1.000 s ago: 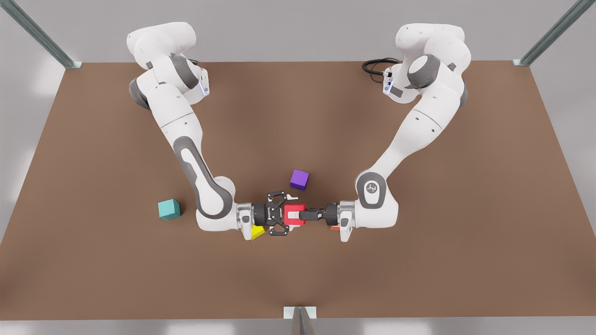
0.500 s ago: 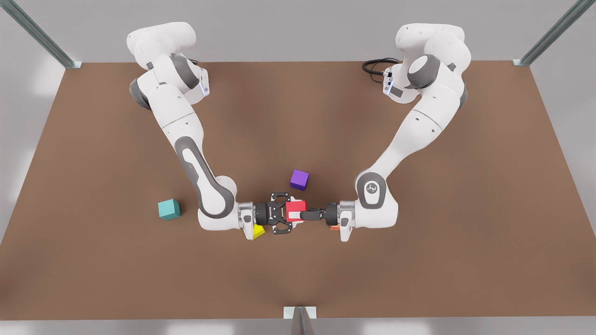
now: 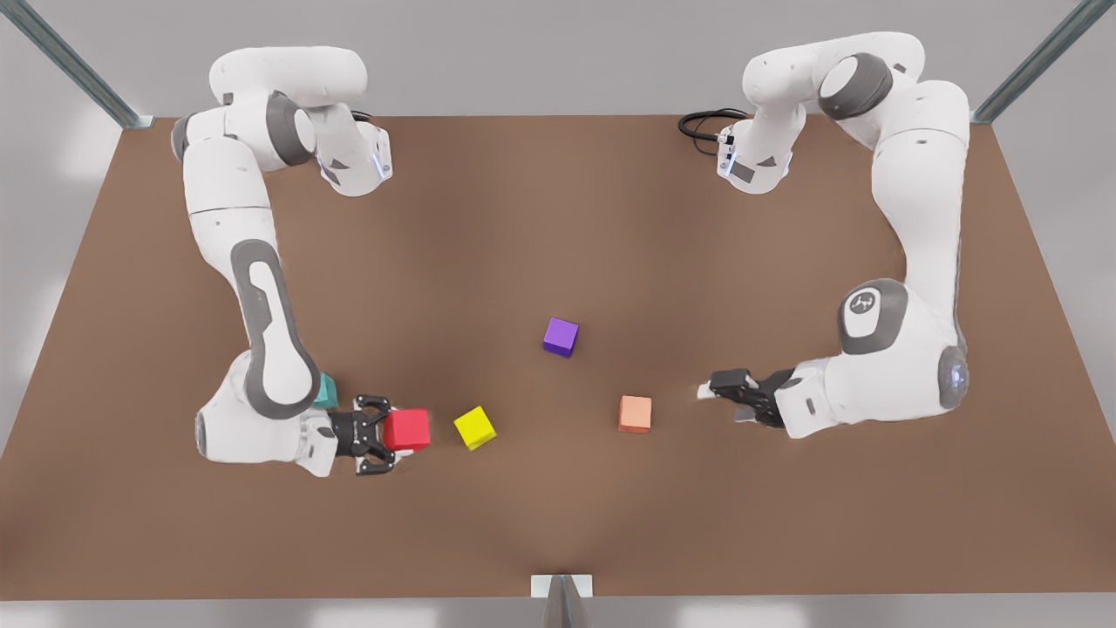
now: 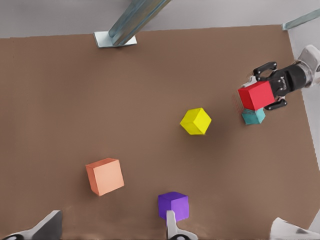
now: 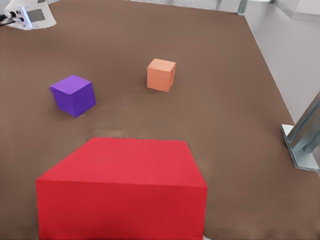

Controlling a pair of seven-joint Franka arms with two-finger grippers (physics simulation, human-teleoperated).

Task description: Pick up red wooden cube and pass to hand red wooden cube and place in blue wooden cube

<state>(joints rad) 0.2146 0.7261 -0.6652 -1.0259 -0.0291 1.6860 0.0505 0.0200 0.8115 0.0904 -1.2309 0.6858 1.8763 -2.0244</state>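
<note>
While the right gripper [image 3: 390, 430] holds the red wooden cube [image 3: 407, 429] clamped between its fingers off to one side of the blue wooden cube [image 4: 253, 116], placement is in hand; carry it over, lower and release. The left gripper [image 3: 717, 390] waits near the orange cube [image 3: 636, 413], fingers slightly parted, empty.

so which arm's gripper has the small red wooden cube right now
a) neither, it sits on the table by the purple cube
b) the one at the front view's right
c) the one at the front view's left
c: the small red wooden cube sits between the fingers of the right gripper at the front view's left, close by the teal blue wooden cube; the left gripper waits at the front view's right, apart from every cube.
</note>
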